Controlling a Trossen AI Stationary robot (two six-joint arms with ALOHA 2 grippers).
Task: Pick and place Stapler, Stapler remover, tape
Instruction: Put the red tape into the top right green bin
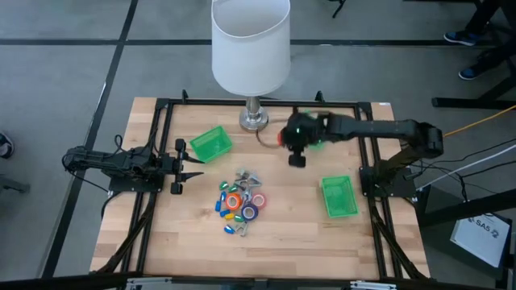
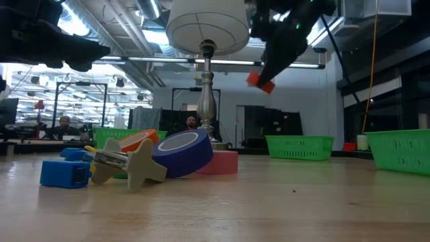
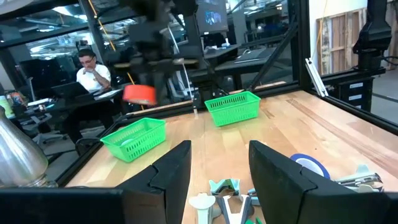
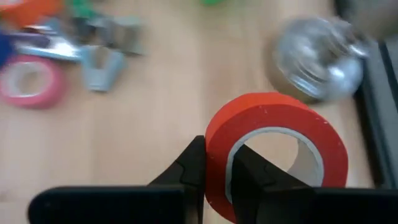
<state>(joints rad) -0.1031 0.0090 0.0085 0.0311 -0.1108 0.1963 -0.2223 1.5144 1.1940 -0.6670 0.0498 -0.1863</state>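
My right gripper (image 1: 284, 139) hangs over the table's far middle, near the lamp base (image 1: 254, 121), shut on a red tape roll (image 4: 273, 149), which also shows in the low view as a red roll (image 2: 261, 82) high in the air. My left gripper (image 1: 184, 165) waits open at the table's left, level, facing the pile (image 1: 240, 201). The pile lies on the table's middle: tape rolls, small blue staplers and silvery claw-shaped removers. In the low view it shows a blue roll (image 2: 181, 153), a pink roll (image 2: 218, 162) and a remover (image 2: 127, 161). My right gripper holds the red tape roll by its ring wall (image 4: 216, 163), on the side nearest the wrist. One finger (image 4: 247, 169) is inside the hole and the other (image 4: 191, 167) outside. The fingers come slanting down from above. The roll is lifted clear of the table.
Three green bins stand on the table: one at far left (image 1: 211, 145), one at right (image 1: 339, 197), one partly under my right arm (image 1: 319, 143). A tall lamp with a white shade (image 1: 250, 44) stands at the far edge. A black frame (image 1: 161, 109) rims the table. People sit in the room beyond.
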